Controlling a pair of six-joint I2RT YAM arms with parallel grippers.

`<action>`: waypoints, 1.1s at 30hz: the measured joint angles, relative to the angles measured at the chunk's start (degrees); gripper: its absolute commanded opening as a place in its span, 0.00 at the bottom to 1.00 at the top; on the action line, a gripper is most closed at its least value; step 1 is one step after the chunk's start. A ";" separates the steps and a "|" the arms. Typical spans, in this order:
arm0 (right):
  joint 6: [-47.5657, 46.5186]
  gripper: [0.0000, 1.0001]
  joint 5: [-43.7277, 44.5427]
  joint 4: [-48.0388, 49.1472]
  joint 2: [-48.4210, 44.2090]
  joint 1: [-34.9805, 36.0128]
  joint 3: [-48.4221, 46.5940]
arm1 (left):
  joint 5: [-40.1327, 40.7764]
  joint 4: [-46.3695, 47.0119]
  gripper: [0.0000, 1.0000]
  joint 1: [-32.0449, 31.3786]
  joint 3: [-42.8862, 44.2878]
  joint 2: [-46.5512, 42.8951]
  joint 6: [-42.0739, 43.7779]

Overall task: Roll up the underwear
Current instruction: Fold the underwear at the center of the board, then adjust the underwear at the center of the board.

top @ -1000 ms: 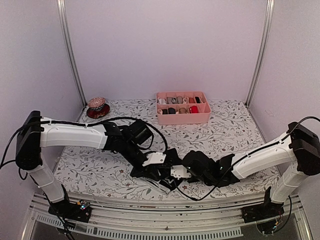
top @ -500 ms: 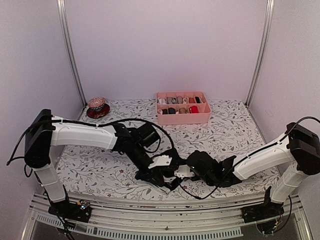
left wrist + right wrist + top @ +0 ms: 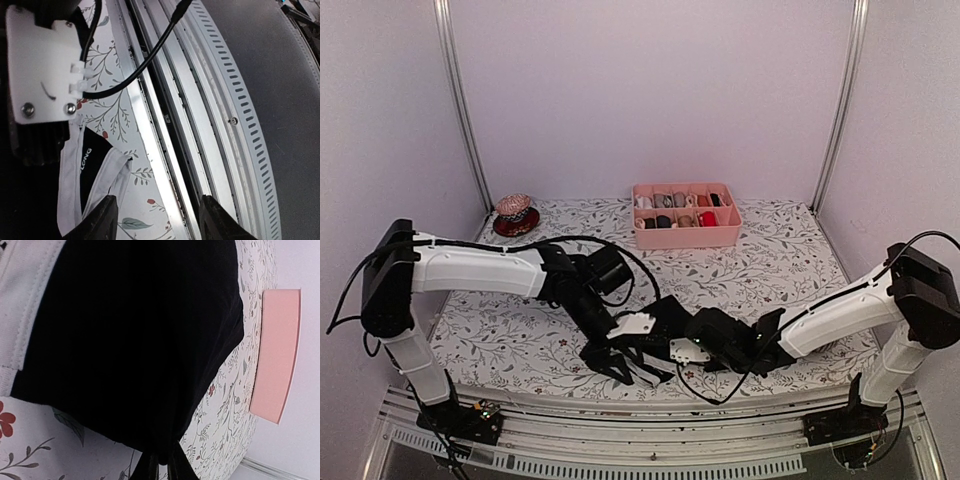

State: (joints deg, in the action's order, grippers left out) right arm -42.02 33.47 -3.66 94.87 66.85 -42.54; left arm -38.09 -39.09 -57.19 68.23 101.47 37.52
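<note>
Top view: the black underwear (image 3: 658,320) lies bunched at the centre of the table's (image 3: 780,250) near edge. Left wrist view: the left gripper (image 3: 157,220) stands parted and empty, and the pale lettered waistband (image 3: 70,190) runs roughly along that edge. Right wrist view: the right gripper (image 3: 161,469) pinches the black hem.

Floral-print worktop (image 3: 790,250). Near edge, approx. mid: black underwear (image 3: 130,340) w/ pale waistband. Far edge, mid: pink divided tray (image 3: 688,237); far-left corner: red dish (image 3: 515,224).
</note>
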 measured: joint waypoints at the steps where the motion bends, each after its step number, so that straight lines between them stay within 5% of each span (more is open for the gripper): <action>1: 0.66 0.14 0.59 -0.57 0.26 0.04 -0.28 | 0.26 0.13 0.63 0.44 -0.39 -0.87 -0.04; 5: 2.36 0.23 3.39 -2.71 0.39 0.07 -0.98 | 3.26 1.70 0.65 4.74 -3.17 -5.46 0.37; 14: 9.01 0.24 1.53 -5.31 -7.08 2.54 -4.66 | 13.00 9.62 0.72 14.53 -10.71 -8.68 -2.25; 33: 11.67 0.28 -12.52 3.74 -1.68 8.26 0.94 | 21.18 20.52 0.83 14.27 -17.84 -10.67 -6.51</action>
State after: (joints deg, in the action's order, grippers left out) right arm -30.35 20.95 0.08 93.19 75.11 -41.60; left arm -16.91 -18.57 -42.92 50.39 90.80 31.00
